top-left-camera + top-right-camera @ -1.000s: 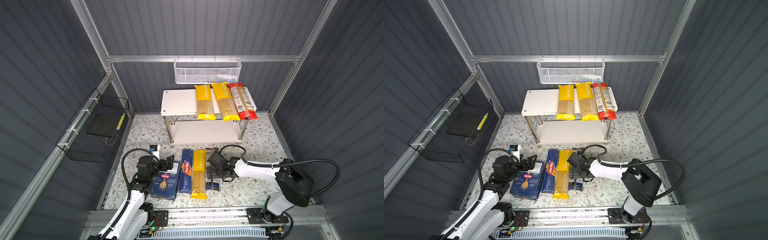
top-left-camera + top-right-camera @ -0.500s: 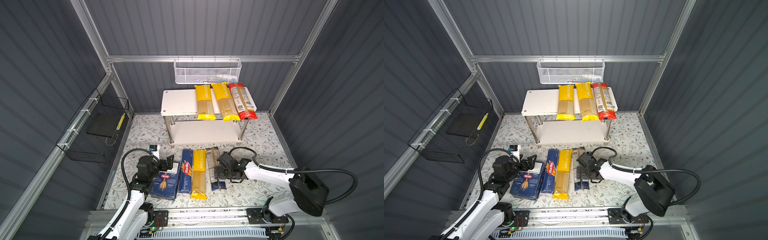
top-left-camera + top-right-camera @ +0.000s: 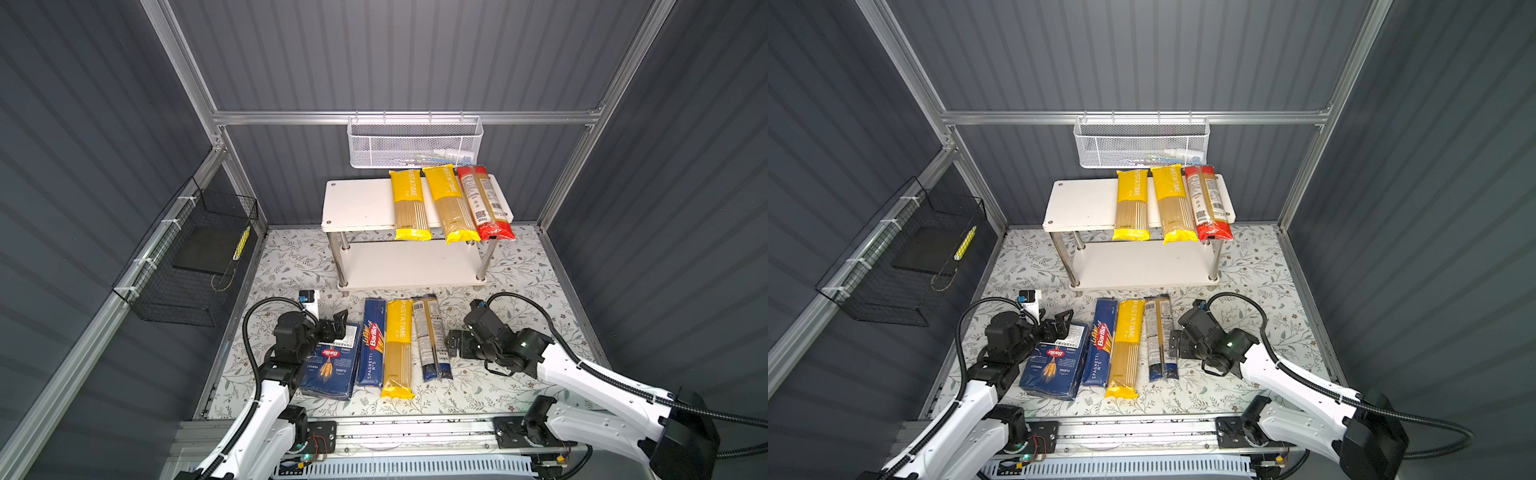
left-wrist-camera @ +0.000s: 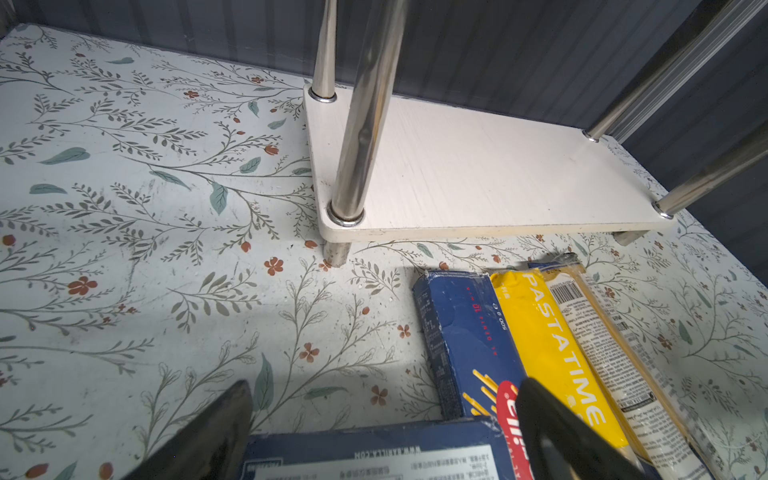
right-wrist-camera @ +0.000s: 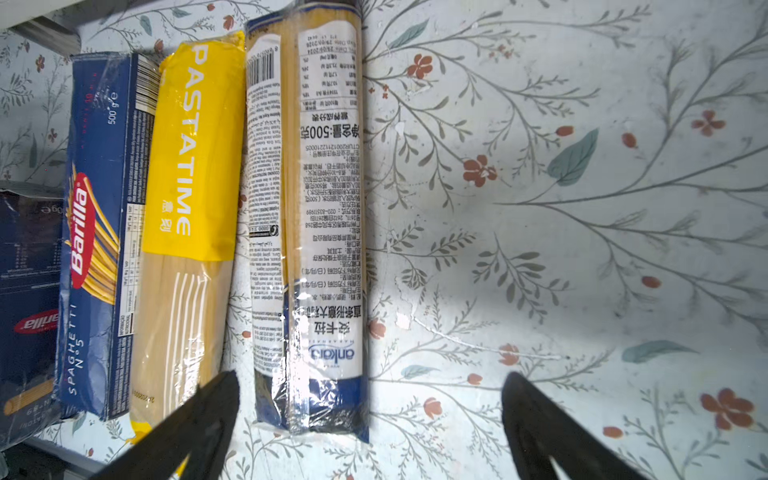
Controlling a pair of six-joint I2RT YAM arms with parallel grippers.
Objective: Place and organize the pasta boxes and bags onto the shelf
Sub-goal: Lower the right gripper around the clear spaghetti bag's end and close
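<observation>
Navy-ended bag (image 5: 307, 232) flat, right hand (image 5: 370, 376) spread

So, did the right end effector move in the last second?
Yes. In both top views the right end effector has drawn back rightward, away from the yellow bag on the floor; the navy-ended bag that it covered now shows whole.

Top views look down from high; close wrist views both show the unshelved yellow bag (image 5: 191, 145).
</observation>
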